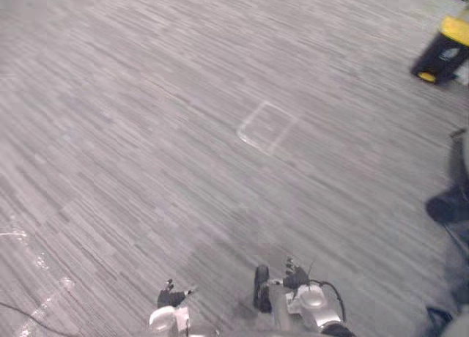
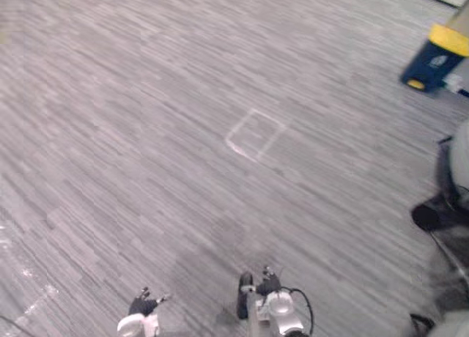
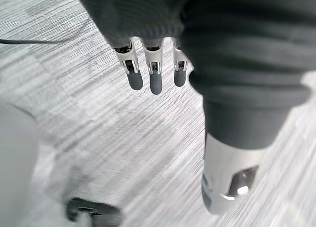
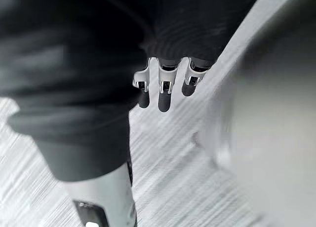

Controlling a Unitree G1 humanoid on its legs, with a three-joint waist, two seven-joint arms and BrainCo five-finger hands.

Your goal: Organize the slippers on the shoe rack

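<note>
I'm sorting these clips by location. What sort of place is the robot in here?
Probably an indoor office or lab-type room, though that is hedged. The floor is grey striped carpet, a taped square is marked on it, and a yellow-topped dark blue object stands at the far right.

Grey striped carpet (image 1: 146, 95), white square outline (image 1: 267, 126) mid-floor, yellow-and-dark object (image 1: 443, 50) at far right

Grey streaked carpet floor (image 1: 146, 132), mostly bare.
A pale square outline (image 1: 267, 126) is marked near its middle, a dark box with a yellow top (image 1: 443, 51) stands toward the far right corner, and glossy strips (image 1: 44, 297) lie along the near left.
</note>
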